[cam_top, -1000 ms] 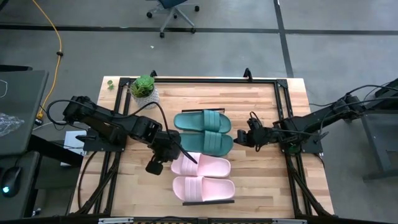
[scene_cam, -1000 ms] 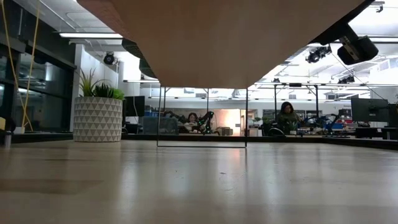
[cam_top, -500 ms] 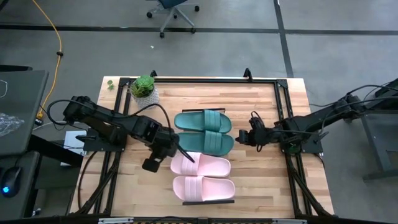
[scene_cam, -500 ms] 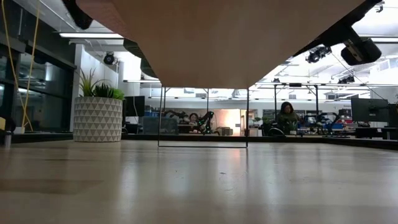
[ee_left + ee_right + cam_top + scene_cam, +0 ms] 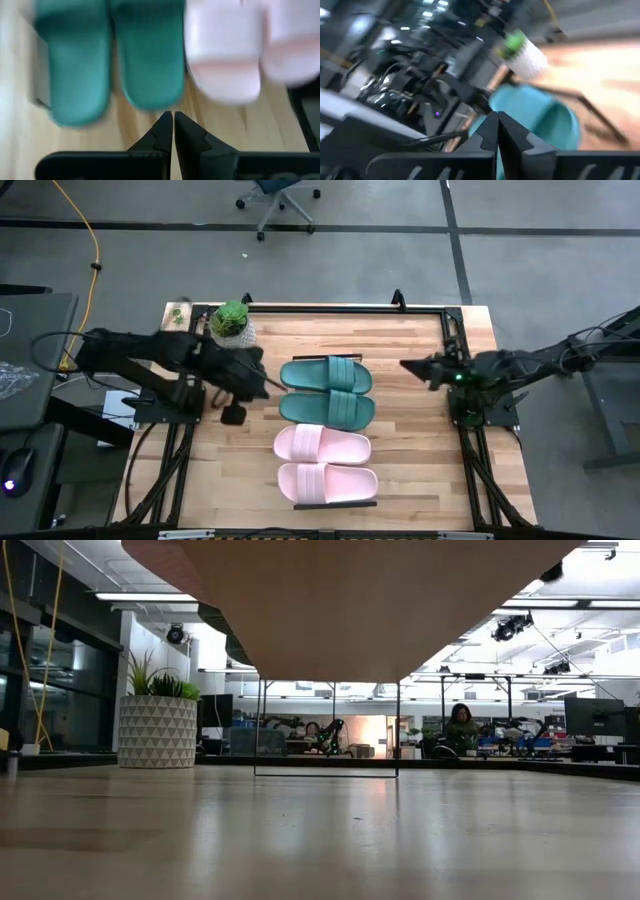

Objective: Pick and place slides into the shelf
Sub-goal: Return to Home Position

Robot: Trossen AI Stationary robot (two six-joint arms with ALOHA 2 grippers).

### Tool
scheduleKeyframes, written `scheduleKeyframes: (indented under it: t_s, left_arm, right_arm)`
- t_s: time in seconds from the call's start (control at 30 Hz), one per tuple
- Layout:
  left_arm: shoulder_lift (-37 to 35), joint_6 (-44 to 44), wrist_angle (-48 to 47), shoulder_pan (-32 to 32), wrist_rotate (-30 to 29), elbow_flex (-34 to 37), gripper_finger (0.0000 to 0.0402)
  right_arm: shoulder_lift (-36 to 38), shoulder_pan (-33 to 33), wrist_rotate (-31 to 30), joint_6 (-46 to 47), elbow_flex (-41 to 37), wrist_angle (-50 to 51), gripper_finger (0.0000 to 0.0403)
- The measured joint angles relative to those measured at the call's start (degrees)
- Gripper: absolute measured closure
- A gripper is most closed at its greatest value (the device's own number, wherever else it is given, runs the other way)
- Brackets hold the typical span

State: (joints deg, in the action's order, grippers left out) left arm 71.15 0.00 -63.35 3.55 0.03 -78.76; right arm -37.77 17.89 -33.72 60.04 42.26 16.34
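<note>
A: On table [image 5: 420, 470], near its middle: shelf [image 5: 335, 504], long and flat, loaded with all 4 slides [image 5: 322, 446] side by side.

B: Order along it?

A: 2 green slides [image 5: 326, 376] toward plant [image 5: 230, 320], then 2 pink slides [image 5: 327, 480] toward opposite end. Packed close, straps up, seemingly touching from 1 to the next.

B: Handling, should any need shifting?

A: Probably light, soft and rubbery. Likely to bend and droop if lifted by 1 end. Grippy rather than slippery, and not fragile. Best taken across ribbed strap at its arch, or pinched on sole edge near mid-length to hang level.

B: Risks?

A: Tight packing. Hardly room to slide a finger between neighbours, so easy to nudge the next 1 out of line. Safer from open ends than from above.

B: Claws?

A: Left gripper [image 5: 262, 385] just beside ends of green slides, clenched on nothing. Right gripper [image 5: 405, 365] across shelf on far side, apart from slides, likewise closed tight and empty.

B: Left to do?

A: Judging by layout, nothing with slides. Only parking both arms.
</note>
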Motion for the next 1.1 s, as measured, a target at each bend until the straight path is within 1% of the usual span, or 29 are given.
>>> scheduleKeyframes:
  t_s: [0.07, 0.23, 0.33, 0.43, 0.5, 0.6, 0.73, 0.97, 1.1]
  left_arm:
    - [-2.80, 1.62, 4.82, -1.31, -1.09, -0.02, 0.0394]
    - [-8.81, 8.90, 16.58, -5.24, -1.15, -0.04, 0.0394]
    - [-11.48, 13.11, 21.98, -8.19, -0.82, -0.04, 0.0394]
    - [-13.66, 17.45, 25.76, -10.79, 0.60, -0.04, 0.0394]
    - [-15.18, 20.06, 27.94, -12.04, 0.55, 0.47, 0.0396]
    - [-18.27, 22.62, 31.09, -13.22, -0.49, 3.22, 0.0400]
    - [-24.98, 23.19, 36.45, -14.57, -2.52, 11.37, 0.0401]
    - [-41.20, 15.19, 52.77, -15.16, -3.93, 34.28, 0.0401]
    - [-49.27, 12.24, 60.85, -15.16, -4.58, 44.83, 0.0401]
  right_arm:
    - [1.86, 0.02, 0.18, -8.32, -0.01, -4.16, 0.0403]
    - [4.92, 0.00, 4.19, -28.52, 0.00, -14.50, 0.0403]
    - [6.46, 0.00, 5.76, -37.83, 0.00, -19.11, 0.0403]
    - [8.14, 0.00, 5.71, -41.24, 0.00, -20.42, 0.0403]
    - [8.99, 0.00, 5.16, -41.81, 0.00, -20.35, 0.0403]
    - [10.23, 0.00, 4.80, -42.36, 0.00, -19.19, 0.0403]
    - [11.65, 0.00, 3.72, -41.40, 0.00, -18.62, 0.0403]
    - [12.05, 0.00, 2.02, -38.98, 0.00, -18.04, 0.0403]
    - [11.99, 0.00, 0.01, -36.26, 0.00, -15.87, 0.0403]
